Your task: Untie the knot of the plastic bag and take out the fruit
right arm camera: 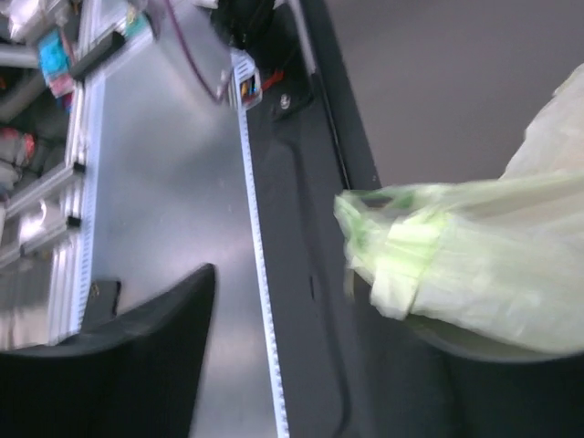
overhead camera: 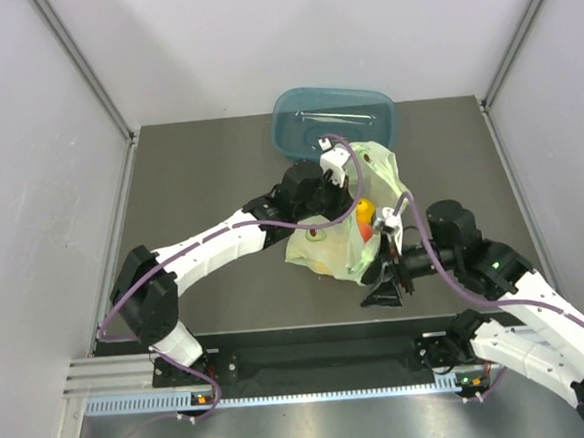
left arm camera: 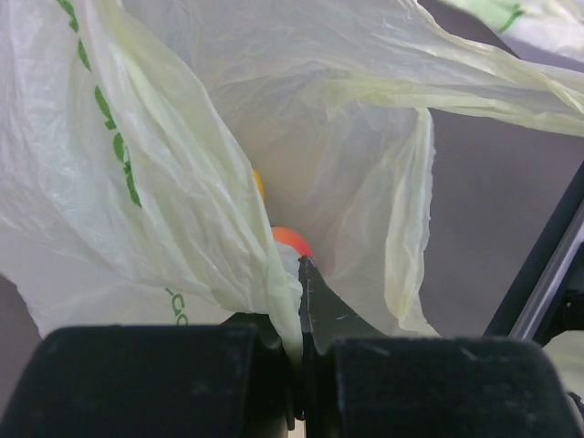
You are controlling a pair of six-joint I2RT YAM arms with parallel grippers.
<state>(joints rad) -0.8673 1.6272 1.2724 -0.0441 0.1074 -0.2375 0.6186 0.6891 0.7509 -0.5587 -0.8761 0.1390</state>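
Note:
The pale green plastic bag (overhead camera: 335, 238) lies at the table's middle, open and spread between both arms. My left gripper (overhead camera: 333, 196) is shut on a fold of the bag's film (left arm camera: 228, 228), jaws pinched together (left arm camera: 301, 274). An orange-red fruit (left arm camera: 290, 240) and a bit of a yellow one (left arm camera: 259, 182) show inside; they also show through the opening from above (overhead camera: 365, 219). My right gripper (overhead camera: 384, 278) is open at the bag's near right corner. A folded bag strip (right arm camera: 401, 260) drapes over its right finger. No knot shows.
A teal plastic tub (overhead camera: 381, 123) with a thin metal item inside stands just behind the bag. The black base rail (right arm camera: 301, 274) and ruler strip run along the near table edge under my right gripper. White walls enclose the table.

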